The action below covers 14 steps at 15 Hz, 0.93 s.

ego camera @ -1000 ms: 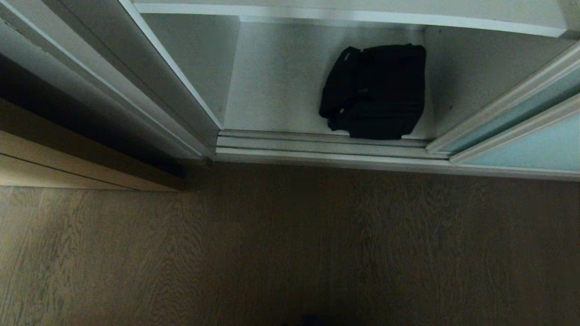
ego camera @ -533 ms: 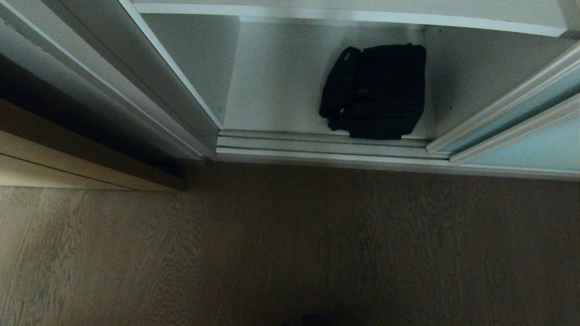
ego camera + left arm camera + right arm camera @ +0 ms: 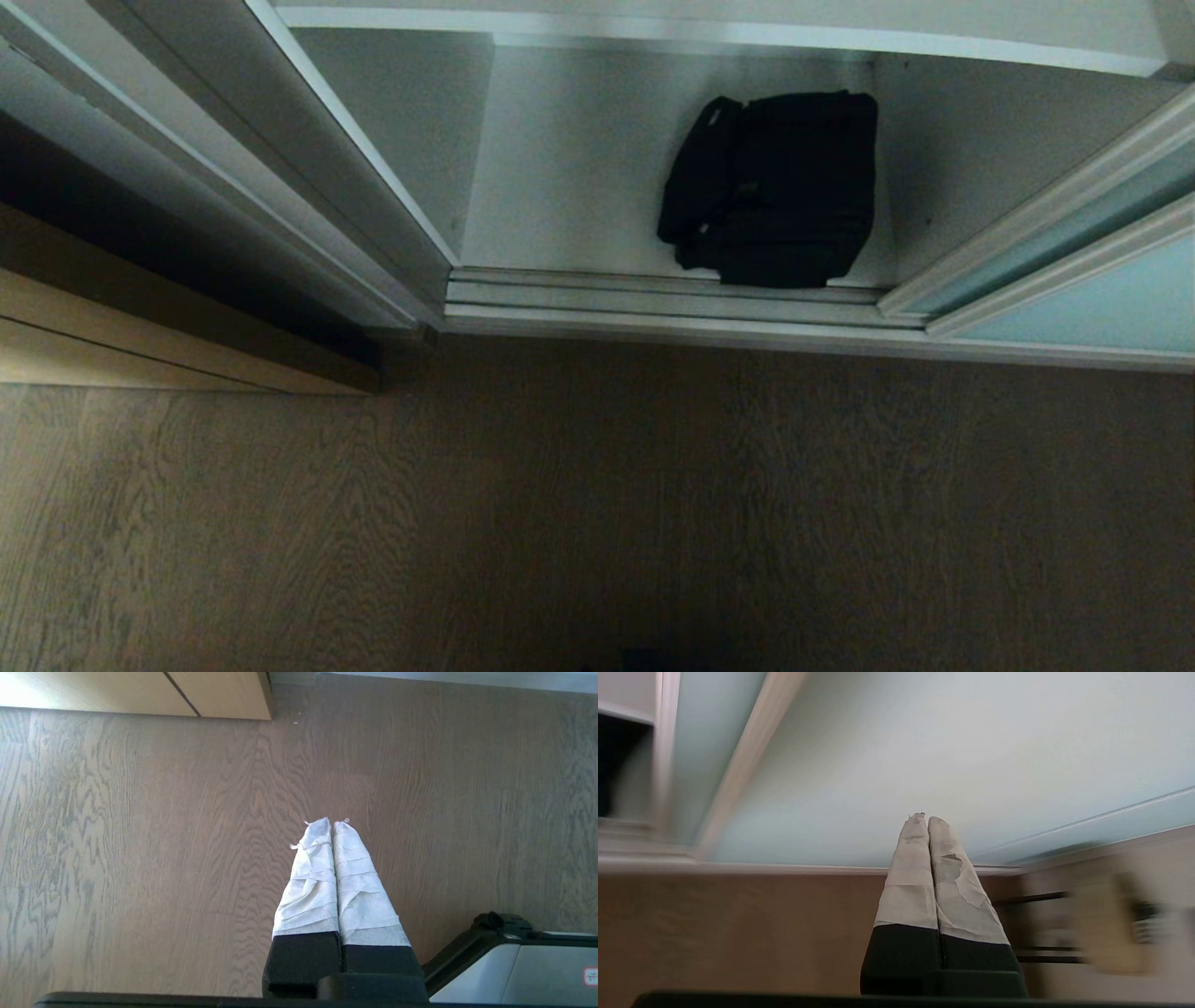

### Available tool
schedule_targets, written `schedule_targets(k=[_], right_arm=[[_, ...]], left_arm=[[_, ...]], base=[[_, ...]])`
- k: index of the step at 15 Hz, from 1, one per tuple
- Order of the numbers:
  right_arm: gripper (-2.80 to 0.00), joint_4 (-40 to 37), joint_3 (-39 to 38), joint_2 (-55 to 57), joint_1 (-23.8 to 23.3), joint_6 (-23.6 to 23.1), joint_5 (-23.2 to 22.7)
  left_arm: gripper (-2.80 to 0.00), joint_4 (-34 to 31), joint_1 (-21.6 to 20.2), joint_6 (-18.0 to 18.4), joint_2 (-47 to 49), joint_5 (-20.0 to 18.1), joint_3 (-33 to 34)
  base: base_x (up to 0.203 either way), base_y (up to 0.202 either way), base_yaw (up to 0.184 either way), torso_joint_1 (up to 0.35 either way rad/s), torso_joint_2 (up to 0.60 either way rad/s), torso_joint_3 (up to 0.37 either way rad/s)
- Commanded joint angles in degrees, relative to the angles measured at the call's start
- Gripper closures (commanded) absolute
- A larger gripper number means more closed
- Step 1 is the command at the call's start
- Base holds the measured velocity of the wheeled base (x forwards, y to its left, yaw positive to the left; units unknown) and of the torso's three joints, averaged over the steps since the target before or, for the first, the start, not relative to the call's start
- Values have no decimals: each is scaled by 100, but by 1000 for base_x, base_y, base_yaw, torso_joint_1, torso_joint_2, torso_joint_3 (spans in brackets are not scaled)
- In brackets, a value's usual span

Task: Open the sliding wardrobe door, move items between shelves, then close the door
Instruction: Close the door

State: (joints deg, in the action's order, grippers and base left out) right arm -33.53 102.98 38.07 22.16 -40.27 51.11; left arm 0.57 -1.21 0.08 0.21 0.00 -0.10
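1. Nothing in the head view has shifted since the earlier frames: the black fabric bag (image 3: 770,187) lies where it lay, and neither arm shows there
2. That bag sits on the white bottom shelf (image 3: 560,187) of the wardrobe, toward the right side and close to the front edge, just behind the silver floor track (image 3: 653,303)
3. The sliding wardrobe door (image 3: 1083,308), frosted pale turquoise glass in a silver frame, stands pushed to the right, leaving the compartment open
4. A higher shelf (image 3: 709,33) crosses the top of the opening
5. The right gripper (image 3: 927,820) has its taped fingers pressed together, holding nothing, pointing at the turquoise door panel (image 3: 948,751) above the wood floor (image 3: 738,933)
6. The left gripper (image 3: 333,824) hangs parked over the floor, fingers closed and empty
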Motion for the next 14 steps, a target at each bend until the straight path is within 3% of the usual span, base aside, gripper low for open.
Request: schedule_targets(k=[1, 5, 7, 11, 14], right_arm=[[0, -122, 91, 351, -1166, -5, -696], [0, -198, 109, 512, -2857, 288, -2389], [0, -429, 24, 428, -3420, 627, -3114], [0, -1122, -370, 75, -3631, 2335, -4256], [0, -1015, -52, 255, -3802, 4318, -4407]], left_arm=[[0, 4, -2, 1, -3, 0, 1], [0, 4, -2, 1, 3, 0, 1], [0, 4, -2, 1, -2, 0, 1], [0, 4, -2, 1, -3, 0, 1], [0, 4, -2, 1, 4, 0, 1]], base=[[0, 0, 0, 0, 0, 0], [0, 0, 0, 0, 0, 0], [0, 0, 0, 0, 0, 0], [0, 0, 0, 0, 0, 0], [0, 0, 0, 0, 0, 0]])
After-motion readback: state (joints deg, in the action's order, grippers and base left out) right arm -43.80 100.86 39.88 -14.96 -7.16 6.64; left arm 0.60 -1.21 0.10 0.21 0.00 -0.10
